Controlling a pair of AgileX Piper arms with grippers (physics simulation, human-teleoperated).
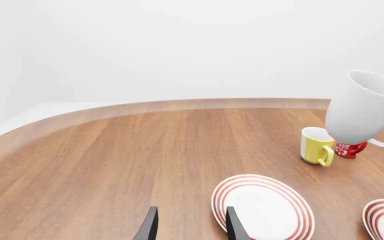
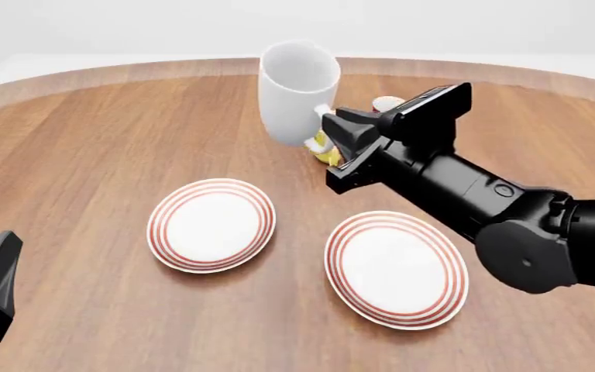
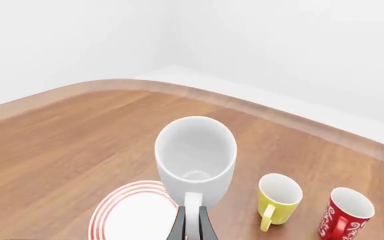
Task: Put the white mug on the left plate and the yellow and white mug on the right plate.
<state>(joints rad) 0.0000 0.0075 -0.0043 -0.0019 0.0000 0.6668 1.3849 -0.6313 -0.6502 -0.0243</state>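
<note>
White mug [image 2: 295, 93] in right hand [image 2: 331, 132]

yellow and white mug [image 2: 325, 149] mostly hidden

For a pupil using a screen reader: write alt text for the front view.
The right claw holds the white mug by its handle, lifted above a wooden table. Two red-ringed plates lie nearer: the left plate and the right plate, both bare. The yellow and white mug is mostly hidden behind.
</note>
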